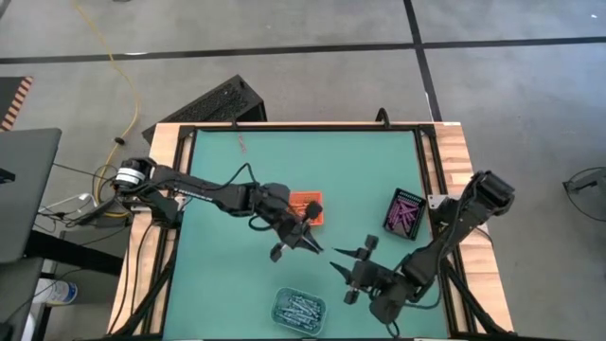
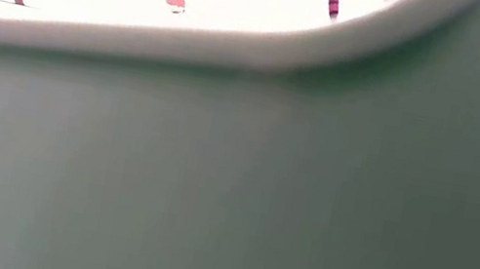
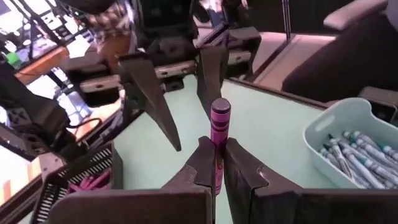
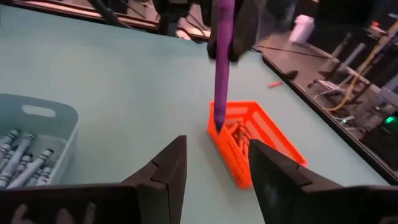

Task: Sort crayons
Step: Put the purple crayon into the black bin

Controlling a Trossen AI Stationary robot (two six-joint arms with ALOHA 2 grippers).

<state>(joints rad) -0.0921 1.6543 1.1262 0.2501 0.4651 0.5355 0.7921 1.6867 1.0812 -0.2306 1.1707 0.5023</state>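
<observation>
Left end effector [image 3: 216, 163] clamps a purple crayon [image 3: 219, 124] upright, mid-table [image 1: 227, 170] near the orange tray [image 1: 305, 204] — right end effector [image 4: 214, 168] faces it, spread wide. For a clean handover: centre on the free end, close, then release.

Overhead cam straight down; low cam table-level; both wrist cams facing, mid-table.

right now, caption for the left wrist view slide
Left tool shut on a purple crayon, offered toward the open right tool, blue crayons in the clear tray nearby.

Grey floor [image 1: 284, 85] (black lines) surrounds green table [image 1: 284, 152].
</observation>
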